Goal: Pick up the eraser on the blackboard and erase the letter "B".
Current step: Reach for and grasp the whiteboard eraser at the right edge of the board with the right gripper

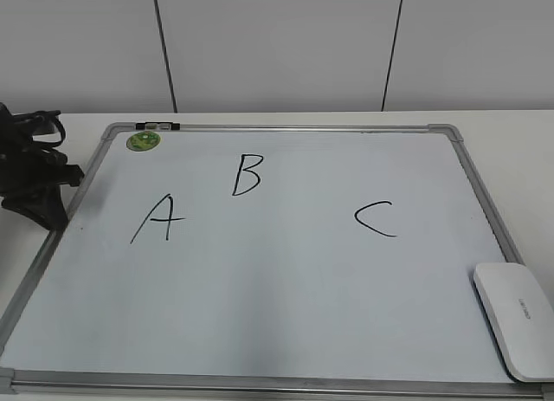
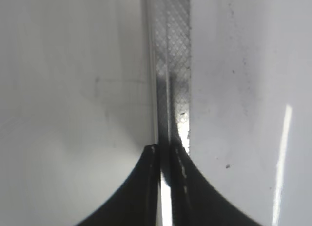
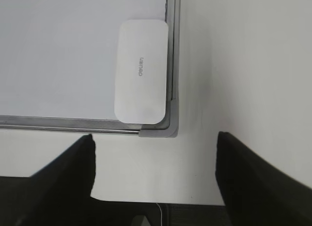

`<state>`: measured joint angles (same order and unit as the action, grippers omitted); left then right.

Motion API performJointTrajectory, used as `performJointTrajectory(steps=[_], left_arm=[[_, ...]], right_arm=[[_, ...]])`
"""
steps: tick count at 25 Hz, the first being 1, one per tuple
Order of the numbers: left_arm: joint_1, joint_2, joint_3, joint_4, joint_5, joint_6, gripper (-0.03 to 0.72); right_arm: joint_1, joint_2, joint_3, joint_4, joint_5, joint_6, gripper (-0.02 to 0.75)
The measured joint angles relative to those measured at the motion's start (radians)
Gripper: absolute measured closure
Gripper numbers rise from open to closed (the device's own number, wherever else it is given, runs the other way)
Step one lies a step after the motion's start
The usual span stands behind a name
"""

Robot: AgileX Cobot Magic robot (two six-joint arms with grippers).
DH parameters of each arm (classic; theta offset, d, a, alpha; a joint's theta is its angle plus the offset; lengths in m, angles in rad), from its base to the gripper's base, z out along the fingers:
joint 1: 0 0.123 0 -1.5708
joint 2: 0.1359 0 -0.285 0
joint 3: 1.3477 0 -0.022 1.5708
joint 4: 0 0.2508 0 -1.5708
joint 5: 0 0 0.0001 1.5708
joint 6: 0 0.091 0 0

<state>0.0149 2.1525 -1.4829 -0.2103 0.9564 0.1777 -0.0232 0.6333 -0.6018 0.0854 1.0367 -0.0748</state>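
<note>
The blackboard is a white dry-erase board with a grey frame, lying flat on the table. The letter "B" is drawn in black near its upper middle. The eraser is a flat white block at the board's near right corner; it also shows in the right wrist view, lying against the frame. My right gripper is open and empty, over the bare table just off that corner. My left gripper is shut and empty, beside the board's left frame; it shows as a dark shape in the exterior view.
A black "A" and a black "C" flank the B. A round green sticker sits at the far left corner. A small black-and-white clip lies on the top frame. White table surrounds the board.
</note>
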Motion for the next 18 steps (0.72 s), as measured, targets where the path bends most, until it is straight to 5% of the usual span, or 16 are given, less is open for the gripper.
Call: performJointTrajectory(steps=[18], left_arm=[[0.002, 0.000, 0.000, -0.002, 0.023, -0.002, 0.678]], right_arm=[[0.035, 0.265, -0.011, 0.007, -0.006, -0.022, 0.152]])
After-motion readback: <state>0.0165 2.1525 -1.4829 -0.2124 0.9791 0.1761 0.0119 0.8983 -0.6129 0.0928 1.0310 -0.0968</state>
